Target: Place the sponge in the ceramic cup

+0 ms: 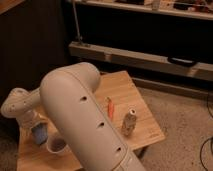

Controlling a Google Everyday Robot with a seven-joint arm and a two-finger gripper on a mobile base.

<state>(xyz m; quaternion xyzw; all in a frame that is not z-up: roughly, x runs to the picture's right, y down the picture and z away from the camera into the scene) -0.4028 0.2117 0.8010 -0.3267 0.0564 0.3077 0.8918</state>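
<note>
Single high view, looking down past the arm (pixel 80 115) (close), gripper (pixel 36 125) lower left

The big white arm link (pixel 82 117) hides much of the pale wooden table (pixel 125 90), and the gripper (pixel 33 125) (low left, beside the light-blue sponge block (pixel 39 133)) shows only dimly.

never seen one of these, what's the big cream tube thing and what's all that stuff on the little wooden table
The big cream tube is a robot arm, seen from very close, so it fills the middle. There is only one picture, looking down past the arm at a small wooden table. I cannot say where the camera is mounted. The arm bends round to the left, and its claw is at that end, low over the table's left side, right by a light-blue sponge. I cannot tell whether the claw holds the sponge. A white cup stands beside the sponge, which is not in it. Further right are a small orange thing and an upright pale bottle.
</note>
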